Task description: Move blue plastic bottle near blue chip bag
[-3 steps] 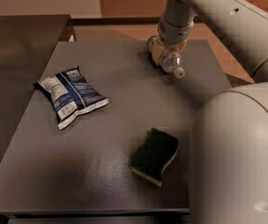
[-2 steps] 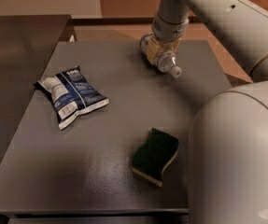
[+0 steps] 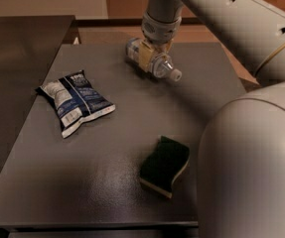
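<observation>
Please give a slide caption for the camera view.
The gripper clamps the small clear blue-labelled plastic bottle at the dark table's far side, apart from the crinkled navy chip bag.

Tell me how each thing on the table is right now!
blue plastic bottle: on its side, cap on, gripped by the end effector.
end effector: at the table's far side, closed on the bottle.
blue chip bag: lying flat, sealed, crinkled, on the left.
green sponge: lying flat, green side up, untouched.
</observation>
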`<state>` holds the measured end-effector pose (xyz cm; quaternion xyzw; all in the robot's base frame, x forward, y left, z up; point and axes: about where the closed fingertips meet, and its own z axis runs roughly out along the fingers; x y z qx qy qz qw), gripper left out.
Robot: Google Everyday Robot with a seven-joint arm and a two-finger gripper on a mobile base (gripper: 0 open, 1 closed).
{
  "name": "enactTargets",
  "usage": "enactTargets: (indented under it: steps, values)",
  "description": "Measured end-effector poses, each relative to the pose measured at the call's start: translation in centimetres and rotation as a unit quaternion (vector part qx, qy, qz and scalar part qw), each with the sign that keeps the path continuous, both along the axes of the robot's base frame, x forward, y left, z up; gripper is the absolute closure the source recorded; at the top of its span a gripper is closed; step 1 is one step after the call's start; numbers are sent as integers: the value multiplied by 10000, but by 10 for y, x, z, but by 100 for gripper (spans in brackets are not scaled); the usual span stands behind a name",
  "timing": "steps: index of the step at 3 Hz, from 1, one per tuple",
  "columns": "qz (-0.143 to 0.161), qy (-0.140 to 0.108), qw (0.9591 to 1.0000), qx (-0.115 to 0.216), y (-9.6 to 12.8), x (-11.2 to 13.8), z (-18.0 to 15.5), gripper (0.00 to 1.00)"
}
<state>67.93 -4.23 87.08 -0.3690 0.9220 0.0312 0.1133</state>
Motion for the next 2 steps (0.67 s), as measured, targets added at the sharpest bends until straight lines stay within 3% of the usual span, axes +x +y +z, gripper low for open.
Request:
enactTargets:
  steps: [1,2]
  values:
    - [830,159,9964,11,41,-22,0,100]
    - [1590,360,9866,8,76,-44,-11,100]
